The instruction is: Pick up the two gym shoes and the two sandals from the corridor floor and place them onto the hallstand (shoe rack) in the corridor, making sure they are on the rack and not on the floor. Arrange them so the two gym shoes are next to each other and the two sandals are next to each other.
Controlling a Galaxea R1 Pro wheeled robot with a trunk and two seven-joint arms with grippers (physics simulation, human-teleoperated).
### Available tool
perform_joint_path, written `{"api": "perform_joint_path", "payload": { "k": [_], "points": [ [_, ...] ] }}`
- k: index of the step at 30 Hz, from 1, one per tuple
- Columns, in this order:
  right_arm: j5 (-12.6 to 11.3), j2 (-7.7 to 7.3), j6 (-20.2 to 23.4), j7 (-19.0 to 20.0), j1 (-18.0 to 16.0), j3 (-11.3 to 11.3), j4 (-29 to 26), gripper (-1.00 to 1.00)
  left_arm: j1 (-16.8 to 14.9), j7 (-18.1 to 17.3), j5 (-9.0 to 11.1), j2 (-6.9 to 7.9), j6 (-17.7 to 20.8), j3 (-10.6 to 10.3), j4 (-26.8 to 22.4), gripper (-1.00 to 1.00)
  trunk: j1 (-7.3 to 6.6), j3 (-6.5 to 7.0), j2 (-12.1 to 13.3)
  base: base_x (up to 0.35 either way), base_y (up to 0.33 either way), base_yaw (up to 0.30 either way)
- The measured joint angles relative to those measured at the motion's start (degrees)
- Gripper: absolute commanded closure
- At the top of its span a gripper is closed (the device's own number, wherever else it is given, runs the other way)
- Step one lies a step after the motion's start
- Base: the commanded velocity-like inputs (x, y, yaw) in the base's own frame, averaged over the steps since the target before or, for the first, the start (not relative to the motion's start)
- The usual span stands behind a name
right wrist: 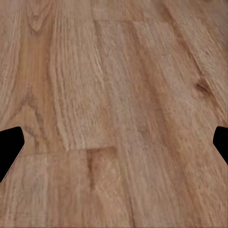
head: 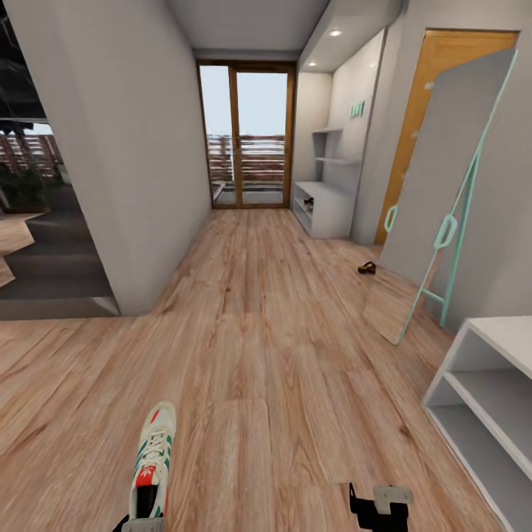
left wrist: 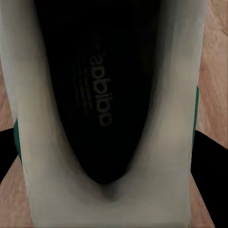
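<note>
carrying one gym shoe [head: 153,459] at the lower left of the head view, the left tool [head: 140,523] has it by the heel end, toe pointing down the corridor; the left wrist view looks straight into the shoe's dark insole with the white collar around it and black tool parts at either side, so i judge the left tool clamped on that shoe, though its fingers are mostly hidden. the corridor floor [head: 266,325] stretches ahead, bare wood planks. further right and far down the corridor, a small dark object that looks like a sandal [head: 367,267] lies on the floor just beside a leaning grey panel [head: 443,185]. beyond it stands the hallstand [head: 325,207] against the right wall, with something small and dark on its lower shelf, too small to identify. the right tool [head: 378,508] hangs at the bottom right, its fingers [right wrist: 10,147] spread apart over bare floor and holding nothing. a pale shelf unit [head: 488,399] sits at the far right. by my reading the task is partway: one shoe is in hand and not yet racked, at least one sandal is left on the floor.
</note>
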Motion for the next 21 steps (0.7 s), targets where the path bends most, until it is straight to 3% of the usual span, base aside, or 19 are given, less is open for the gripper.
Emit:
{"api": "perform_joint_path", "payload": {
  "k": [16, 21],
  "points": [
    [0.0, 0.02, 0.0, 0.0, 0.0, 0.0, 0.0, -1.00, 0.0, 0.0, 0.0, 0.00, 0.0, 0.0, 0.0, 1.00, 0.00, 0.00, 0.0, 0.336, 0.000, 0.000],
    [0.0, 0.07, 0.0, 0.0, 0.0, 0.0, 0.0, -1.00, 0.0, 0.0, 0.0, 0.00, 0.0, 0.0, 0.0, 1.00, 0.00, 0.00, 0.0, 0.336, 0.000, 0.132]
  ]
}}
